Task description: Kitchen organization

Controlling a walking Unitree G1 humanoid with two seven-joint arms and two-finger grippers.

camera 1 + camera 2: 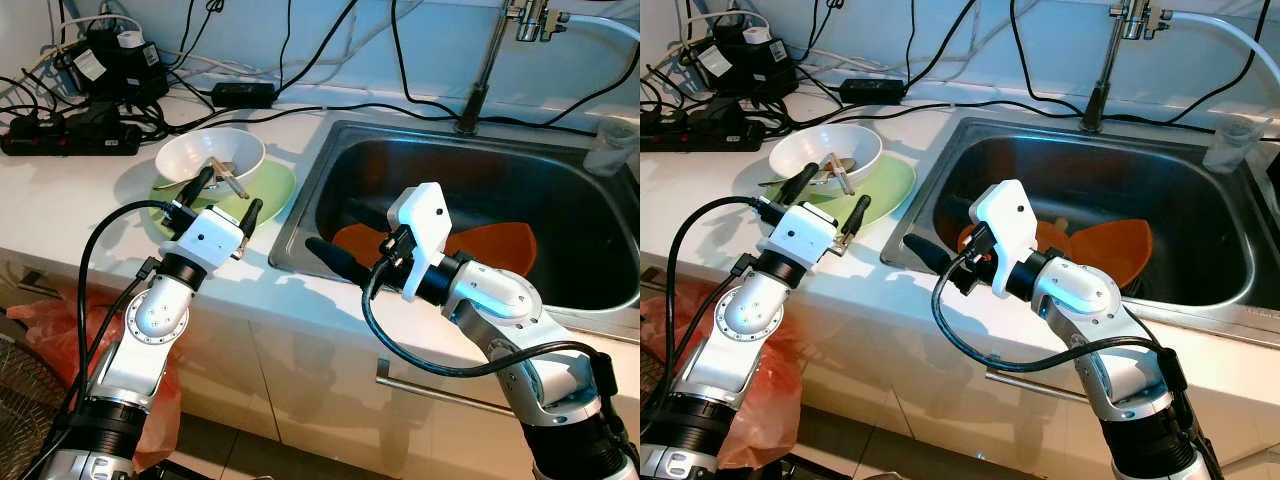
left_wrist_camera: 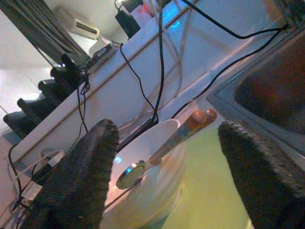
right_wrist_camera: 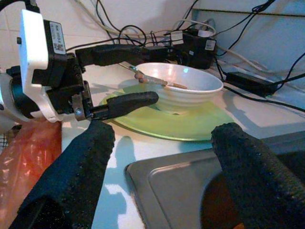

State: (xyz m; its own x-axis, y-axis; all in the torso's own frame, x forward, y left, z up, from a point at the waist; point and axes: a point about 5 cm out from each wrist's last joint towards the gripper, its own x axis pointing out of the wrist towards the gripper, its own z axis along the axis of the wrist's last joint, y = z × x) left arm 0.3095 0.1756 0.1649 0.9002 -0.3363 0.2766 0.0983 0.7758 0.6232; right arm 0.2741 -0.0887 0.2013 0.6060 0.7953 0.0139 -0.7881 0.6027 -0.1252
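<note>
A white bowl (image 1: 210, 153) holding a spoon (image 2: 131, 174) and chopsticks (image 1: 232, 180) sits on a green plate (image 1: 270, 188) on the counter, left of the sink (image 1: 325, 150). My left gripper (image 1: 232, 190) is open at the bowl's near side, one finger by its rim and the other above the plate. My right gripper (image 1: 340, 250) is open too, hovering over the sink's near left corner and pointing toward the plate. The chopsticks' ends are between my left gripper's fingers; nothing is between the right gripper's. Orange dishes (image 1: 500, 245) lie in the sink basin.
Power strips (image 1: 70, 135) and tangled black cables crowd the back left of the counter. A faucet (image 1: 488, 60) rises behind the sink, with a clear cup (image 1: 610, 145) at its right. An orange plastic bag (image 1: 45, 320) hangs below the counter edge.
</note>
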